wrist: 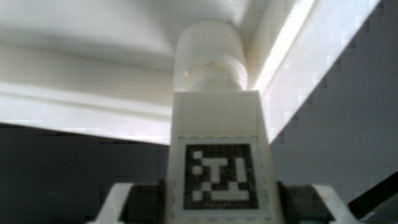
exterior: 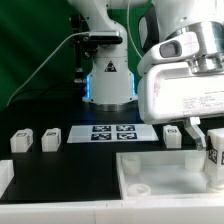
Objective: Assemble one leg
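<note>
My gripper (exterior: 207,143) is at the exterior view's right, shut on a leg (exterior: 214,157), a small white square post. It holds the leg upright over the far right part of the large white panel (exterior: 165,172). In the wrist view the leg (wrist: 221,120) stands between the two fingers (wrist: 134,205) of my gripper (wrist: 219,208), its black-and-white tag facing the camera. Its round end points at the panel's corner. I cannot tell whether the leg touches the panel.
Two loose legs (exterior: 20,141) (exterior: 51,138) lie on the black table at the exterior view's left, and another (exterior: 172,135) lies near the gripper. The marker board (exterior: 112,132) lies in front of the arm's base (exterior: 108,80).
</note>
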`<action>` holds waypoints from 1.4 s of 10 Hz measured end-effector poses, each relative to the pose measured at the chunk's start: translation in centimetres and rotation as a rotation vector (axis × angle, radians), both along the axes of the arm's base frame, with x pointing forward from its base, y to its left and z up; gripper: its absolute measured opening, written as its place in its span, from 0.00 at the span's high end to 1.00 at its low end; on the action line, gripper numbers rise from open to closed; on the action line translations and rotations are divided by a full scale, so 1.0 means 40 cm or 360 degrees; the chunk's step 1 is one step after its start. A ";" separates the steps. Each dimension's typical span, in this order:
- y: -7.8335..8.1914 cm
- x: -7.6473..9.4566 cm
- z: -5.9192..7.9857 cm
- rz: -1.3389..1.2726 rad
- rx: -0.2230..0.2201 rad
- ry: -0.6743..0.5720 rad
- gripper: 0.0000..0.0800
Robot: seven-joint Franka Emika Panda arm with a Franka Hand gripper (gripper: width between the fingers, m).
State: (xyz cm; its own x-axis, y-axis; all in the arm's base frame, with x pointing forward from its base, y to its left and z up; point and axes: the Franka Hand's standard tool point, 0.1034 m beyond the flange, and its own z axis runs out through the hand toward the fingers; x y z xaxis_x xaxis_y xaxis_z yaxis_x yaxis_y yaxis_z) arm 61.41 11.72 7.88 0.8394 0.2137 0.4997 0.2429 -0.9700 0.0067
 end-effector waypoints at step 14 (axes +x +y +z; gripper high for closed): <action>0.001 -0.001 -0.018 -0.0041 0.0015 -0.0106 0.19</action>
State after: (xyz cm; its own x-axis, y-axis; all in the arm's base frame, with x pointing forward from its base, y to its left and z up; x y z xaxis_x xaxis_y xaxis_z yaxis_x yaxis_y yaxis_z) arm 61.37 11.75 7.17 0.8095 0.1874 0.5565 0.2173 -0.9760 0.0126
